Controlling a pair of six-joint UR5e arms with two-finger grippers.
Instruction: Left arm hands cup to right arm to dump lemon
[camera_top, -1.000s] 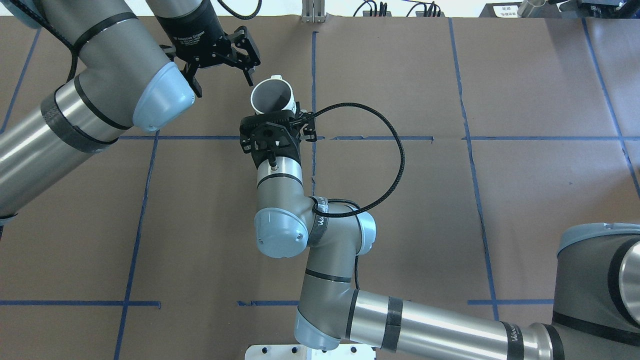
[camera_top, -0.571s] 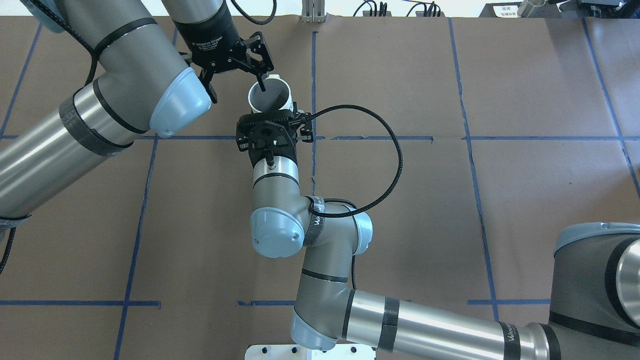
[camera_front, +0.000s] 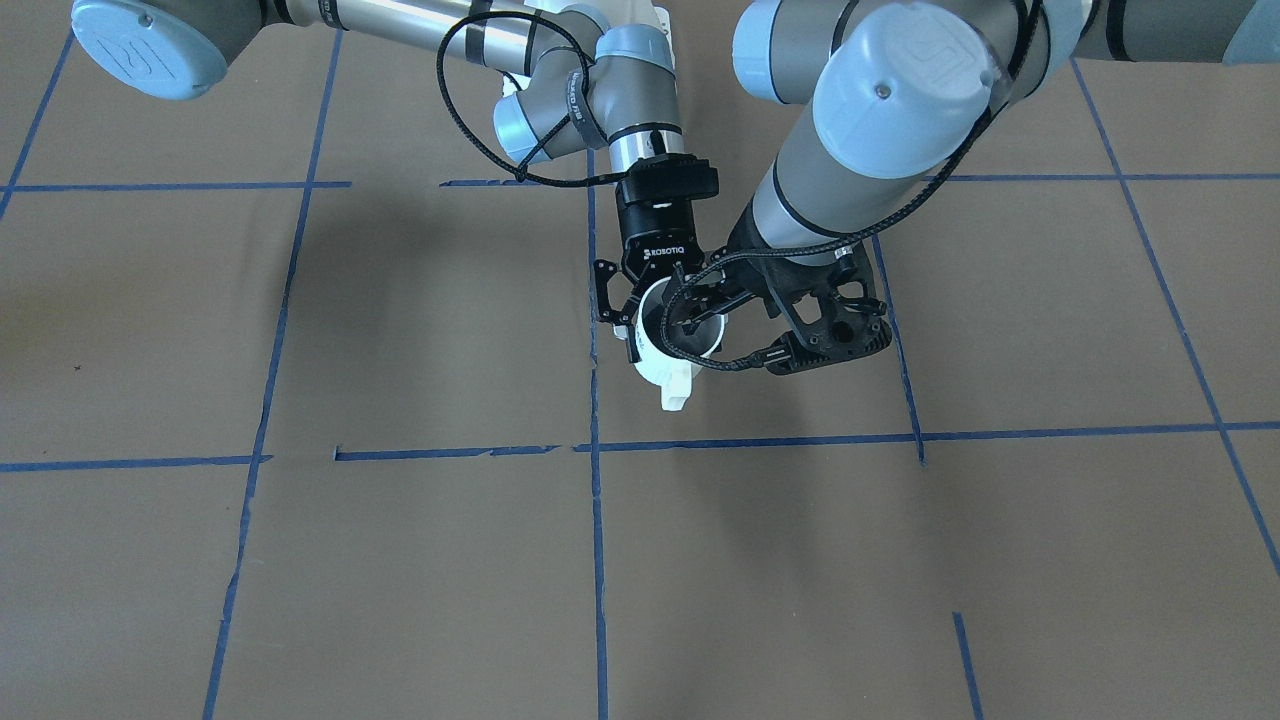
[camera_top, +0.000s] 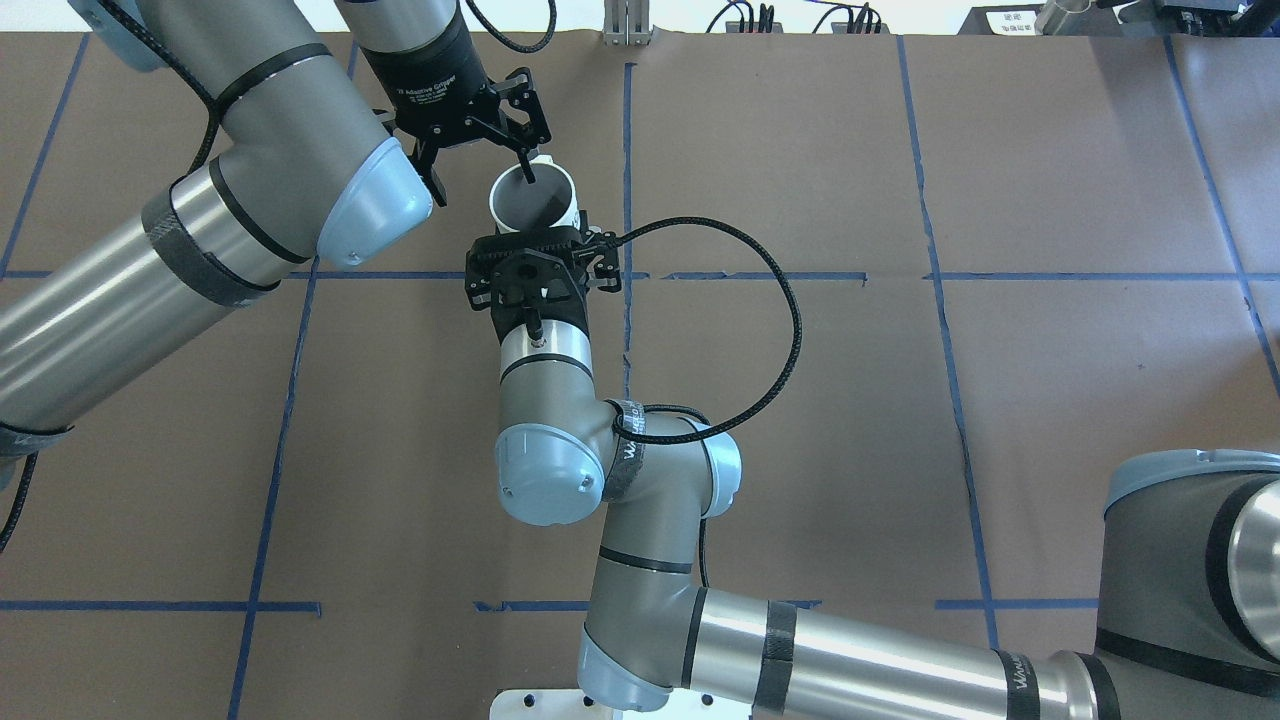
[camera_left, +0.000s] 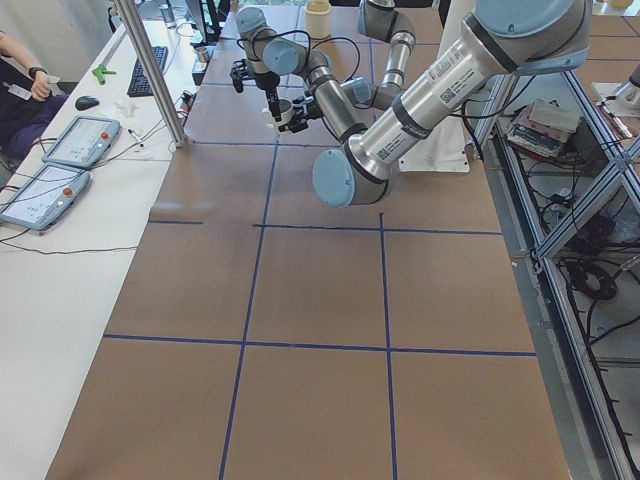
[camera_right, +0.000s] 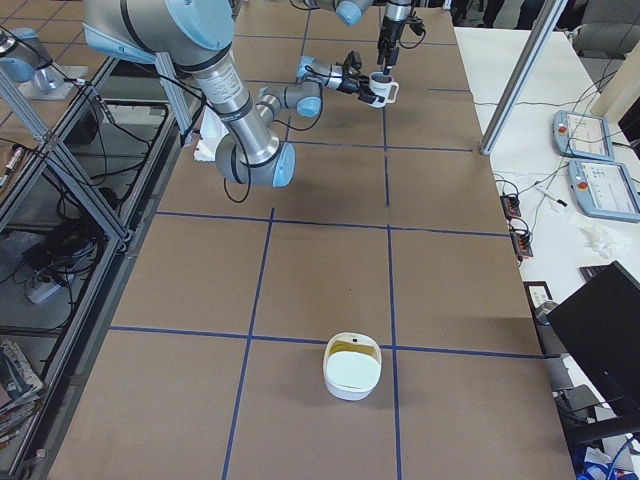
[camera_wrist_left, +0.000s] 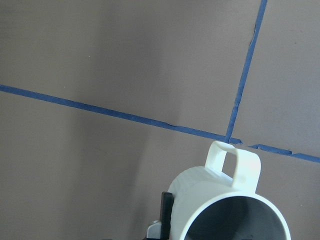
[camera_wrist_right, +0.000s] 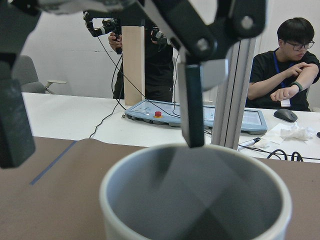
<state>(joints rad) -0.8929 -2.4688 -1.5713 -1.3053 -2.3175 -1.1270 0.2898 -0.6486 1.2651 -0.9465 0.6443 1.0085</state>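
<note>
The white smooth cup is held upright near the table's middle-back, handle pointing away from the robot. My right gripper, on the slimmer arm, is shut on its sides. My left gripper, on the thick arm, is open and is above the rim. One of its fingers hangs above the mouth, and the other stands well outside. The cup's grey inside looks empty, and no lemon shows in it. The left wrist view shows the cup's handle.
A white bowl sits far off toward the table's right end, with a dull yellow patch at its far inner edge. Blue tape lines cross the brown table. An aluminium post, control pendants and a seated person lie beyond the far edge.
My left gripper has swung right and come over the cup, and one finger is now above its mouth. My right gripper with the cup has shifted slightly left.
</note>
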